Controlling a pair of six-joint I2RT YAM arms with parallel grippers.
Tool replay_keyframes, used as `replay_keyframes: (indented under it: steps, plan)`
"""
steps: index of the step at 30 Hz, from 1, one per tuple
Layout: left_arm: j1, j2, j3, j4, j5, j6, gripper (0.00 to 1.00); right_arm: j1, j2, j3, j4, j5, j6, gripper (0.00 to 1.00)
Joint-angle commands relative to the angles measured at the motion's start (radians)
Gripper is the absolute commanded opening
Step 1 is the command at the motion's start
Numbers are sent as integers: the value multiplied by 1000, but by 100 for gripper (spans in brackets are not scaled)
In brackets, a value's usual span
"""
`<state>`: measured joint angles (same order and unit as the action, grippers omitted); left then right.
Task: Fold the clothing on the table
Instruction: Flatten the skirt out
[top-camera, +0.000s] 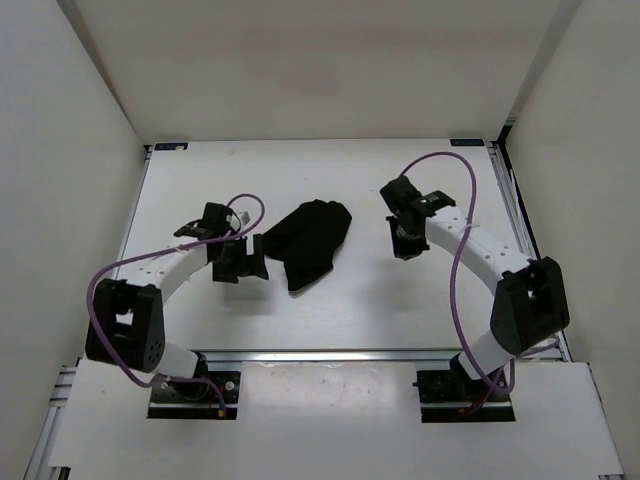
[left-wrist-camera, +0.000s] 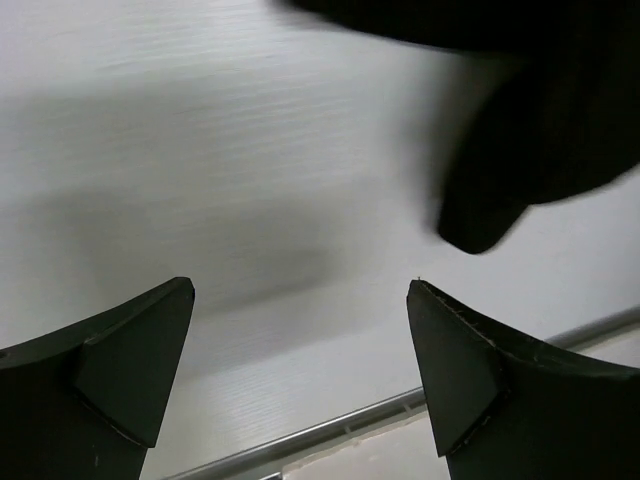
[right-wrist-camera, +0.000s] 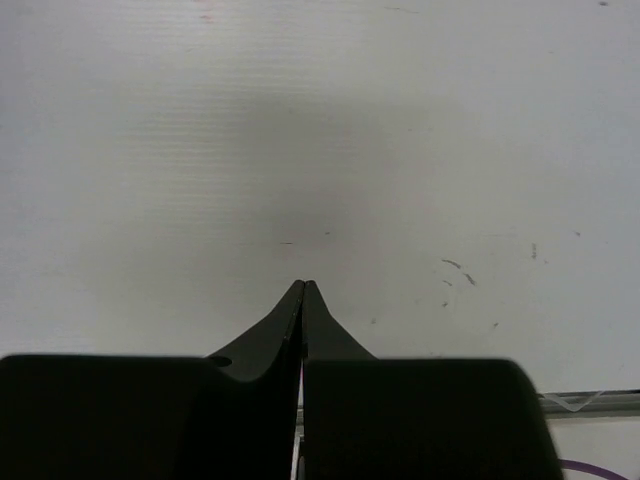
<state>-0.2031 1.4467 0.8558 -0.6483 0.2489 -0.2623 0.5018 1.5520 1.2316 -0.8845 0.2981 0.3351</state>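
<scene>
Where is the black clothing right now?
In the top view, the clothing lies bunched near the middle of the table; the open left gripper is close on its left, the shut right gripper farther off on its right.

— Is there any writing you can read?
— None. From my right wrist I see only the white table (right-wrist-camera: 320, 120), with a few dark specks (right-wrist-camera: 455, 268) on it. They are scuffs, not letters.
— And from overhead?
— Two small blue tags (top-camera: 170, 146) sit at the table's far corners. They are too small for me to tell whether they carry print.
</scene>
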Motion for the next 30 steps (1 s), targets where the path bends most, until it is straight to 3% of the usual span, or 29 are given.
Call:
replay_keyframes:
  steps: [1, 3, 4, 6, 7, 8, 11, 12, 15, 16, 17, 19, 21, 22, 23, 24, 27, 30]
  plan:
    - [-88, -89, -12, 88, 79, 23, 99, 53, 36, 54, -16, -27, 21, 0]
    - [-139, -101, -1, 92, 82, 28, 98, 79, 39, 52, -13, -14, 31, 0]
    - [-184, -95, 24, 67, 6, 29, 92, 90, 43, 52, -13, -7, 36, 0]
    - [-338, -88, 66, -2, -389, 22, 80, 93, 42, 49, -14, -1, 35, 0]
    - [-363, -106, 65, -5, -469, 2, 30, 89, 39, 57, -10, -5, 38, 0]
    - [-369, -118, 49, -5, -544, -49, 2, 83, 31, 49, -10, -2, 48, 0]
    - [-230, -183, -3, 41, -398, -94, 0, 61, 14, 42, -7, -4, 48, 0]
    - [-214, -178, -1, 27, -413, -94, 0, 61, 5, 37, 1, -5, 50, 0]
    - [-278, -131, 32, -34, -699, -71, 0, 37, -6, 20, 5, -10, 45, 0]
    - [-283, -106, 43, -39, -764, -34, 18, 38, -7, 31, 5, -16, 41, 0]
    - [-266, -91, 51, -39, -798, -17, 49, 32, -7, 35, -2, -11, 44, 0]
    - [-227, -89, 29, 7, -801, 56, 61, 35, -7, 51, -4, -2, 41, 0]
    - [-196, -72, 23, 42, -890, 107, 58, 35, 0, 63, -14, 12, 38, 0]
    - [-200, -43, 41, 47, -927, 127, 47, 35, -3, 65, -19, 13, 39, 0]
    - [-196, 5, 54, 44, -1003, 150, 18, 34, -1, 71, -22, 13, 38, 0]
    - [-199, 21, 64, 39, -1022, 146, 0, 37, 0, 71, -27, 18, 33, 1]
    - [-167, 115, 144, -11, -915, 60, 0, 41, 10, 89, -45, 22, 27, 0]
    - [-153, 196, 277, -129, -901, -91, 0, 49, 17, 101, -71, 53, 25, 0]
